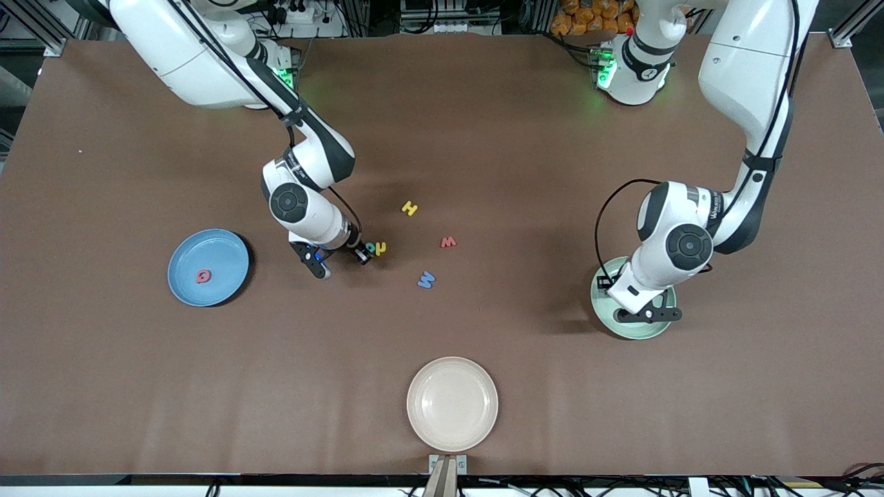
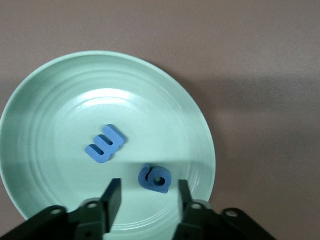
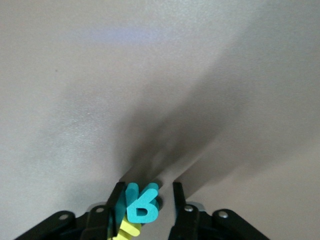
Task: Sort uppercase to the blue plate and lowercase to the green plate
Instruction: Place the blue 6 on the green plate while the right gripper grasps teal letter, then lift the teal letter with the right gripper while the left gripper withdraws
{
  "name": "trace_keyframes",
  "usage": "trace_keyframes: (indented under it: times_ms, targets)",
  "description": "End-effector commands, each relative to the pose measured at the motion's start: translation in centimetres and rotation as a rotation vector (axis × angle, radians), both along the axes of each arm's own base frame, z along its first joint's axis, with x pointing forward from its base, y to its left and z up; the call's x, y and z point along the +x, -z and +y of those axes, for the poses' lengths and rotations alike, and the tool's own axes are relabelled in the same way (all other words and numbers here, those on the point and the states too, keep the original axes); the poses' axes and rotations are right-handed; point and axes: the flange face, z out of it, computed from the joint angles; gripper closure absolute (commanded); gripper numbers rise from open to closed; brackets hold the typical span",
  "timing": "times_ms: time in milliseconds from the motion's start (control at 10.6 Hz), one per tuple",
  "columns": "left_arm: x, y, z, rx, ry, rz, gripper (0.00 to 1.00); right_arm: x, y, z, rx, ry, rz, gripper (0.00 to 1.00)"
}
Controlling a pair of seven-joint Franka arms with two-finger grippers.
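My right gripper (image 1: 362,254) is down at the table with its fingers open around the teal-green R (image 1: 371,246). In the right wrist view the R (image 3: 141,204) leans against one finger, with a gap to the other. The yellow h (image 1: 381,248) lies against the R and also shows in the right wrist view (image 3: 125,231). The red Q (image 1: 203,277) lies in the blue plate (image 1: 228,248). The yellow H (image 1: 410,208), red w (image 1: 448,241) and light-blue M (image 1: 426,279) lie loose mid-table. My left gripper (image 2: 148,197) hangs open and empty over the green plate (image 2: 50,75), which holds the blue m (image 2: 105,144) and blue g (image 2: 155,178).
A cream plate (image 1: 452,404) sits near the front-camera edge at mid-table. The green plate (image 1: 599,304) is toward the left arm's end, mostly covered by my left gripper (image 1: 646,316). The blue plate is toward the right arm's end.
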Motion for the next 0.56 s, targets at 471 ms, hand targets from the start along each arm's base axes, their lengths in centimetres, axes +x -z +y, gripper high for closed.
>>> trace_keyframes:
  times_ms: [471]
  targets:
    - [0.7, -6.2, -4.1, -0.010, 0.053, -0.045, 0.00, 0.3, 0.6, 0.4, -0.010, -0.007, -0.014, 0.72]
